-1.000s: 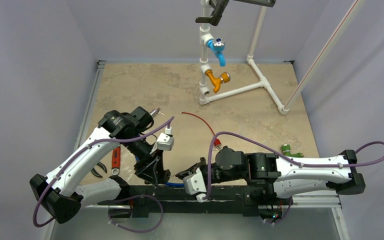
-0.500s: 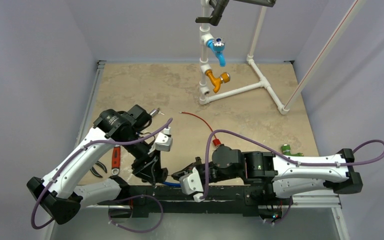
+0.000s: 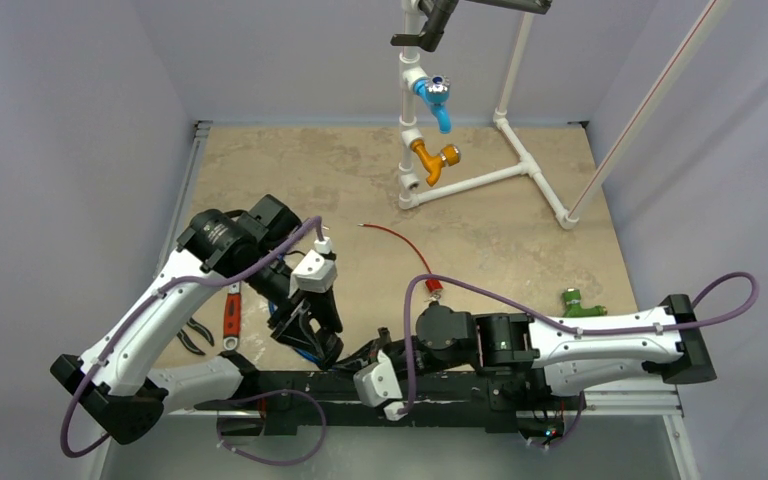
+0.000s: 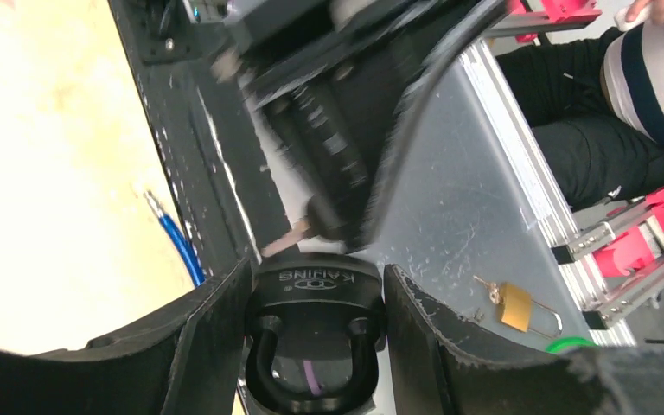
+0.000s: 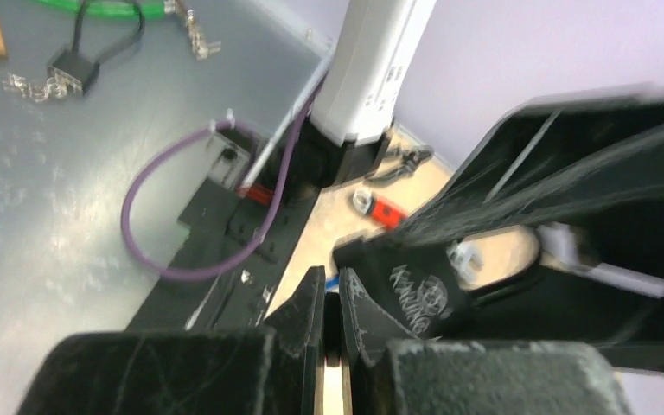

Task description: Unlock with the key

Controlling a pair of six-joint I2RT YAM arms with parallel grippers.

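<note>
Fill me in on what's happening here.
The left gripper holds a black padlock between its fingers, off the table. The right gripper is shut on what looks like the key and sits right next to it, with the key's tip at the padlock's body. The blur hides whether the key is in the keyhole.

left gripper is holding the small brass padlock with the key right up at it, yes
Not the brass one. The left gripper holds the black padlock; the brass padlock lies loose on the grey surface beyond. The left wrist view shows this, with the key right up at the black one.
</note>
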